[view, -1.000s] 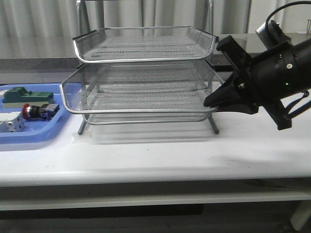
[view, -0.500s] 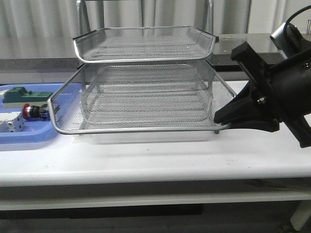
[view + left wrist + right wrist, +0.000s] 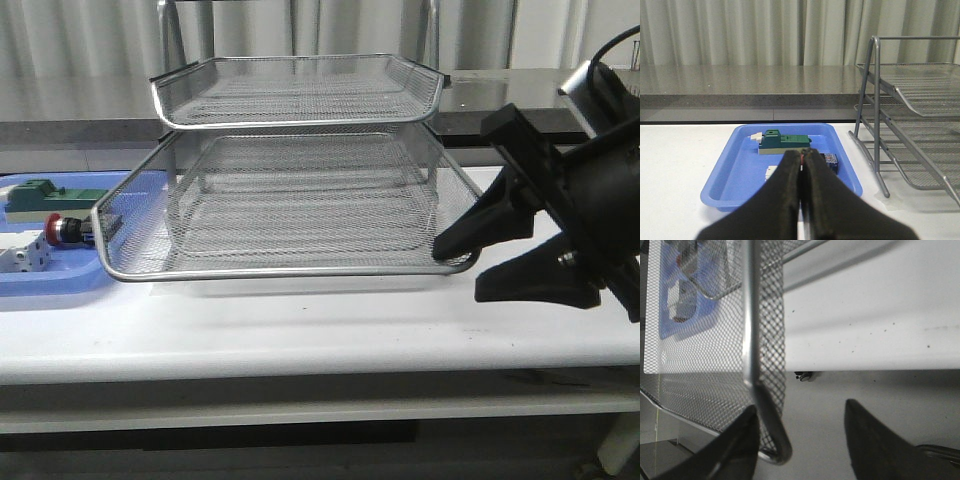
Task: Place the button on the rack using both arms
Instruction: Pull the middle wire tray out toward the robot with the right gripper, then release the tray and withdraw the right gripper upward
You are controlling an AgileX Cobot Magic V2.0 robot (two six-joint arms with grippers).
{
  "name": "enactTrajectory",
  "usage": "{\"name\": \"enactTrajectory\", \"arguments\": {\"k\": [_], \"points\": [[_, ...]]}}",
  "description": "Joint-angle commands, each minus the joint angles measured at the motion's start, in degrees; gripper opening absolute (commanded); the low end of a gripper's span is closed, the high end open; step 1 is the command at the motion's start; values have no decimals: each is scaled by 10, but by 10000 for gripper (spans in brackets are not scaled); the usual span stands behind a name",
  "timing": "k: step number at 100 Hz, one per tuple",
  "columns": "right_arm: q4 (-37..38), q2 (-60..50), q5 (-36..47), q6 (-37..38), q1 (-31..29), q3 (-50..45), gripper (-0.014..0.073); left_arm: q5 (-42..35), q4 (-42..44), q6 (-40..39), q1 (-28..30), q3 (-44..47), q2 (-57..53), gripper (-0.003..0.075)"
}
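Middle tray pulled out, button in the blue tray

The three-tier silver wire-mesh rack [image 3: 300, 170] stands mid-table; the black right gripper [image 3: 470, 268], jaws spread, sits at its right near corner. The black left gripper [image 3: 803, 200] is pressed together. The red-headed push-button switch [image 3: 70, 230] lies in the flat blue plastic tray [image 3: 50, 280], far left.

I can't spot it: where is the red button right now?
In the front view the button lies far left in the blue tray, between the green block and the rack.
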State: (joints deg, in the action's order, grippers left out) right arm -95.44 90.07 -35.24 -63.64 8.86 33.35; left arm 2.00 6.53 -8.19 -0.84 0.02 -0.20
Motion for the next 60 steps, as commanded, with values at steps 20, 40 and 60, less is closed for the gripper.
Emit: {"name": "enactTrajectory", "arguments": {"k": [20,40,60], "points": [[-7,-30,-48,-14,0,9,524,-47,-3,-5,-4,27,-20,-20],[9,-80,-26,-13,0,9,522,-47,-3,-5,-4,27,-20,-20],[83,-144,11,31,0,9,521,-47,-3,-5,-4,27,-20,-20]]}}
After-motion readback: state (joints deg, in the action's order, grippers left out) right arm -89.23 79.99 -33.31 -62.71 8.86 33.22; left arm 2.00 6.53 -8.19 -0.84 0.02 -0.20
